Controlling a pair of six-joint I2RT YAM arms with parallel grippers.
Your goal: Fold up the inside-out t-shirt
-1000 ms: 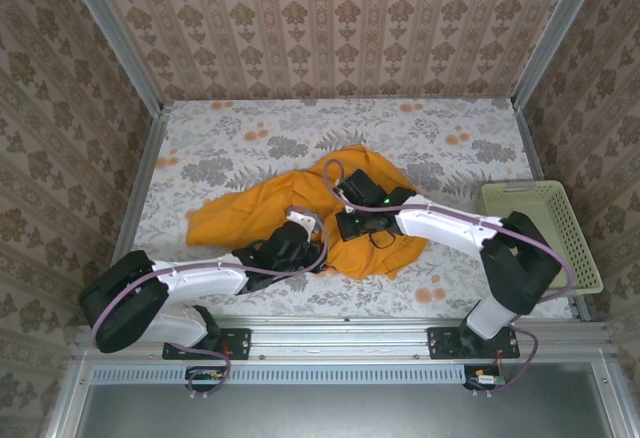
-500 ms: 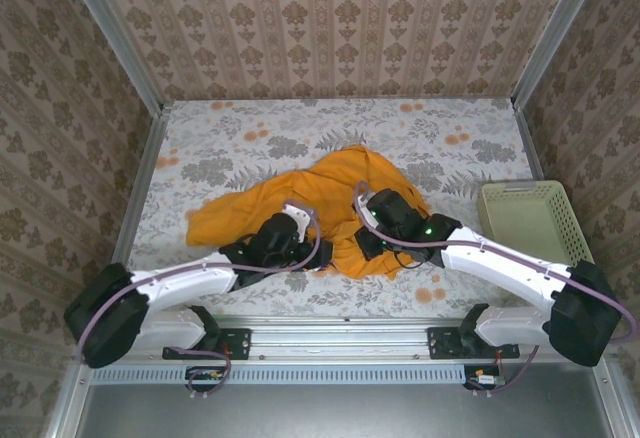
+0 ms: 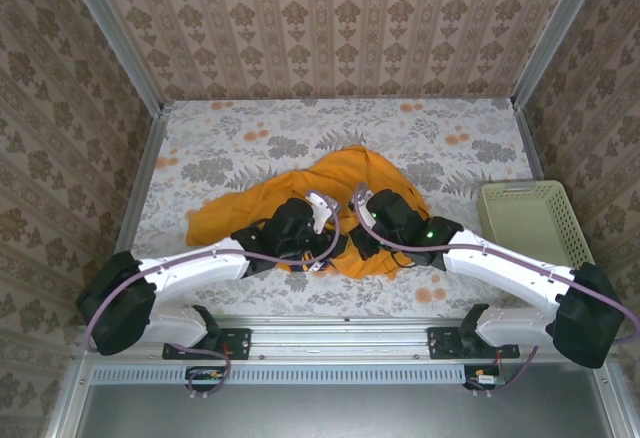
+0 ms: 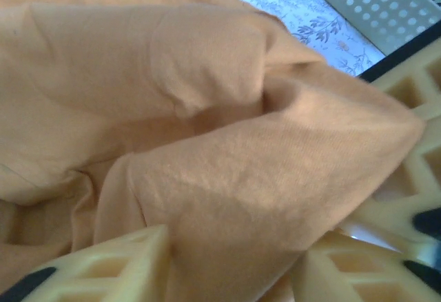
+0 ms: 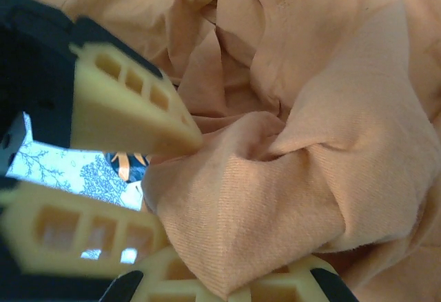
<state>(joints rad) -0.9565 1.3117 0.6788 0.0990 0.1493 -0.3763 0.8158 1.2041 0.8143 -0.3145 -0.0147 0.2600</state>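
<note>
T-shirt (image 3: 330, 203) bunched at table (image 3: 250, 128) centre, left gripper (image 4: 227, 260) half open and closing on a fold, right gripper (image 5: 207, 212) clenched on one close by; opposing pulls may tangle cloth further.

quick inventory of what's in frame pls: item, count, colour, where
t-shirt: 1, mustard-orange, crumpled at table centre, both grippers in it
mesh basket: 1, pale cream, right edge of the table
table: 1, white cloth with grey and orange floral print, under everything
walls: beige patterned panels on three sides
left gripper: 1, yellow fingers, half open, closing on a fold of the t-shirt
right gripper: 1, yellow fingers, shut on a bunch of the t-shirt, right beside the left one
arms: 2, white with black joints, reaching in from the near edge
</note>
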